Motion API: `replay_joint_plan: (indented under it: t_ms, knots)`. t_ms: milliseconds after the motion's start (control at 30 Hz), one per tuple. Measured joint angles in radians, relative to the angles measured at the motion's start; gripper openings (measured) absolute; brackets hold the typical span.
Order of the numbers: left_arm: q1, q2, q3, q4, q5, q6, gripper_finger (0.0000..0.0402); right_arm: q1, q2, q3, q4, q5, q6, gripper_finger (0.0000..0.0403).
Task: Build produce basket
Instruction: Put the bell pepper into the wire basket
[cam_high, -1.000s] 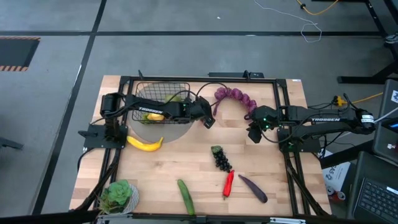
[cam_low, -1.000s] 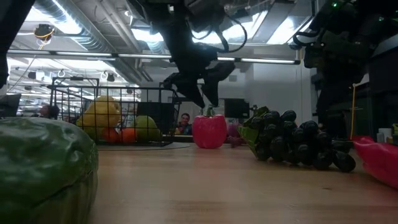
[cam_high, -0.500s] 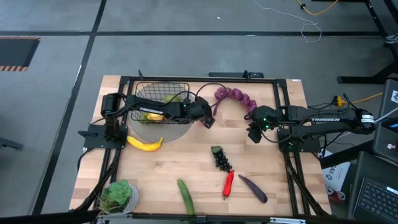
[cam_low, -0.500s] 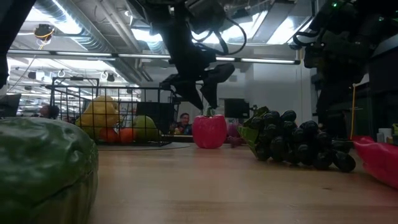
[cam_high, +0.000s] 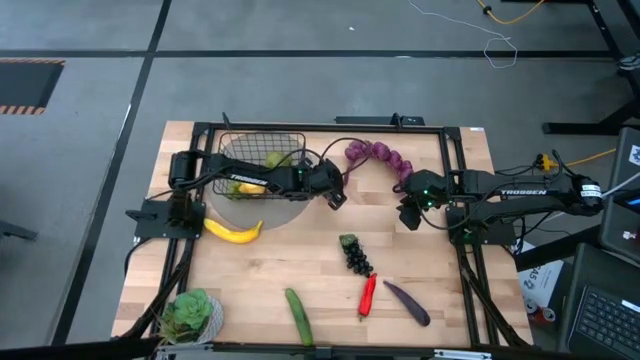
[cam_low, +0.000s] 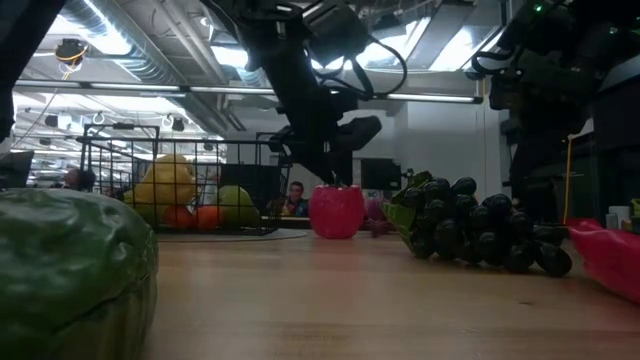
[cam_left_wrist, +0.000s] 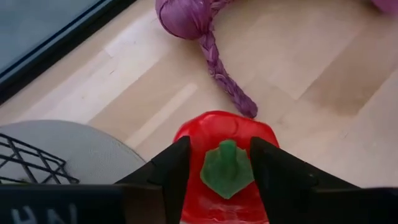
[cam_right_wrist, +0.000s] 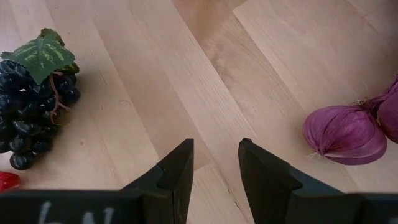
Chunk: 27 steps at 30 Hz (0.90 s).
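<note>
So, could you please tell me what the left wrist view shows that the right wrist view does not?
Only the left wrist view shows the red pepper with its green stem between the left gripper fingers, a corner of the black wire basket on a grey mat, and the braided purple stalk. Only the right wrist view shows the dark grapes with a green leaf, a purple onion bulb, and the right gripper open over bare wood. Both show the wooden table.

Robotics lab or workshop: exposed ceiling ducts (cam_low: 150, 60) and strip lights, grey concrete floor (cam_high: 300, 90) with loose cables at 1 o'clock, wooden tabletop (cam_high: 300, 250) in a black frame.
</note>
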Motion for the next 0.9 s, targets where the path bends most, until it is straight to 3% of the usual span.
replay_joint_plan:
  t_ms: [433, 900]
  knots:
    - [-0.018, -0.026, -0.005, -0.005, -0.059, 0.074, 0.0013, 0.000, 0.000, 0.000, -0.002, 0.000, 0.000, 0.0129]
    - [-0.087, -0.179, -0.003, 0.097, -0.139, 0.226, 0.0007, 0.000, 0.000, 0.000, -0.013, 0.000, 0.000, 0.0129]
